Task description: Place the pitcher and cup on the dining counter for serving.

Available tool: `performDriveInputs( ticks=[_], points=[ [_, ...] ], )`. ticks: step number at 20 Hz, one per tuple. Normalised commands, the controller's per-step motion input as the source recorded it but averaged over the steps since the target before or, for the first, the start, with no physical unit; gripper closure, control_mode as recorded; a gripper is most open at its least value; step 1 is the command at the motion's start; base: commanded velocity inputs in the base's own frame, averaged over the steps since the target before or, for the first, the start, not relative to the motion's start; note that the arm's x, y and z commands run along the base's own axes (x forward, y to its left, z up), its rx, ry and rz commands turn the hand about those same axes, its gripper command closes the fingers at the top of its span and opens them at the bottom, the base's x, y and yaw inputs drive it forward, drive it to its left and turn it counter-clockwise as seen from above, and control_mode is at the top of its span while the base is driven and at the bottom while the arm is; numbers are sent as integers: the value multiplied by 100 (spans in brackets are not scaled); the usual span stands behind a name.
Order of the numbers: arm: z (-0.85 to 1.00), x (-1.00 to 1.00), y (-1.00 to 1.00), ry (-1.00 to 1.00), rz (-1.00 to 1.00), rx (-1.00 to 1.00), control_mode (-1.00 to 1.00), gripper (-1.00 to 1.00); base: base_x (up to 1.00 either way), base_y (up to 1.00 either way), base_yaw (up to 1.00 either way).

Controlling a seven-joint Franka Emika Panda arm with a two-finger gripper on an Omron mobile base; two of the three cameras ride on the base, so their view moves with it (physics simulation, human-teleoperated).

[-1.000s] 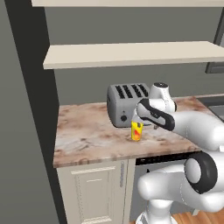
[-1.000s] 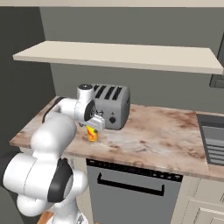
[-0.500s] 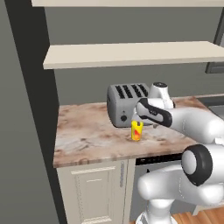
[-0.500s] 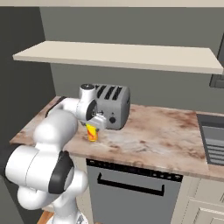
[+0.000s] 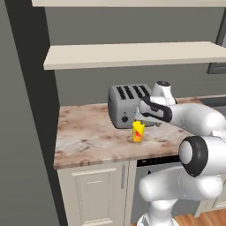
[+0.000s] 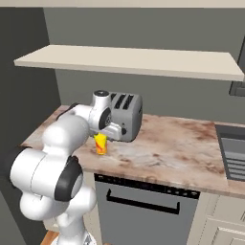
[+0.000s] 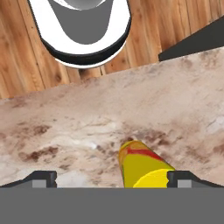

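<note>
Gripper (image 7: pixel 112 179) is spread wide just above the upright cup (image 7: pixel 142 168), which sits lower right of centre, nearer the right fingertip (image 7: pixel 177 178).

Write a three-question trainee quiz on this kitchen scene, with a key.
1. True or false: the gripper is shut on the cup.
2. The cup stands on the worktop in front of what appliance?
3. Pick one. The cup is: A) lying on its side, B) upright, C) inside the sink.

Key:
1. False; the jaws stand open, with the cup between the fingertips but off to one side.
2. The toaster.
3. B.
</note>
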Motion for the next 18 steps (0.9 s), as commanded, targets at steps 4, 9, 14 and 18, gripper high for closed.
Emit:
performDriveInputs(
  ticks=[4, 9, 14, 18],
  points=[
    [-19, 6, 0, 0, 0, 0, -100, -100, 0, 0, 0],
    [-40, 1, 0, 0, 0, 0, -100, -100, 0, 0, 0],
    [-45, 1, 0, 0, 0, 0, -100, -100, 0, 0, 0],
    [-30, 6, 0, 0, 0, 0, -100, -100, 0, 0, 0]
  ],
)
